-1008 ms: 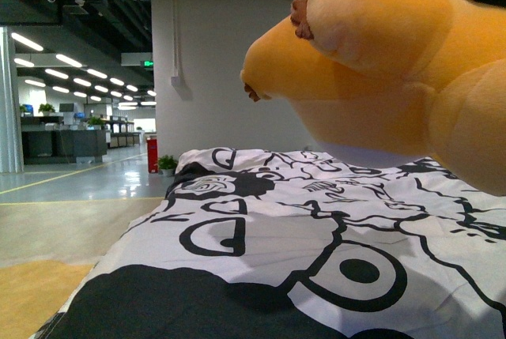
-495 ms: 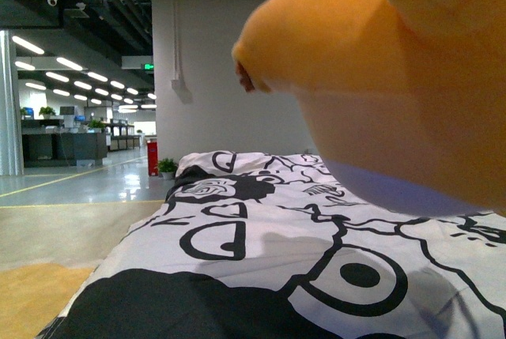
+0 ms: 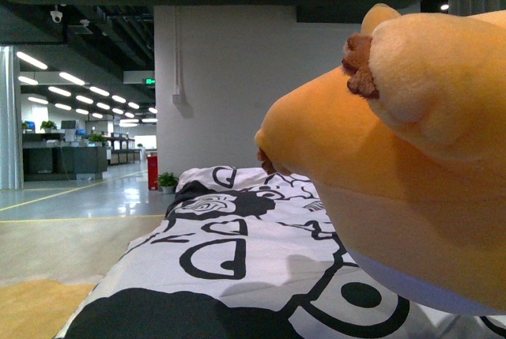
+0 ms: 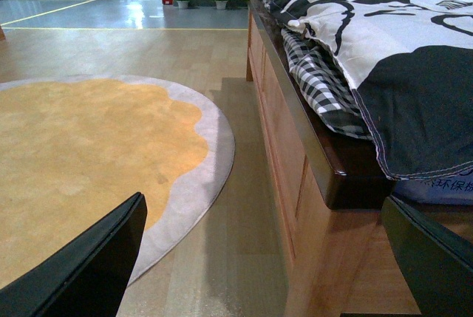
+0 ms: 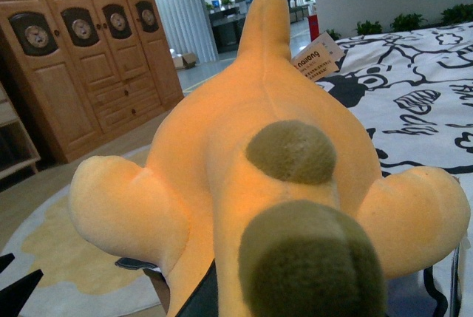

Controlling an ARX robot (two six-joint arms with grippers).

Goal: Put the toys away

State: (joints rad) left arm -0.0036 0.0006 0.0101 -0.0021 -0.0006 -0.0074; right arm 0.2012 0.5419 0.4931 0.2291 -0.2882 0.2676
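One toy (image 3: 411,189): orange plush, aloft above the right side of the bed (image 3: 229,236), close to the front camera.
Right pincer (image 5: 185,291): mostly hidden beneath the toy, clenched on it.
Left pincer (image 4: 262,202): released, fingers spread wide, low beside the bed's wooden edge.
Bed cover: black-and-white duvet (image 4: 384,29).
Floor: yellow rug (image 4: 89,147) near the bed.

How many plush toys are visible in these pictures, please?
1. The orange soft plush toy with brown spots hangs above the black-and-white printed bedcover, close to the front camera. It blocks much of the view, so others may be hidden.
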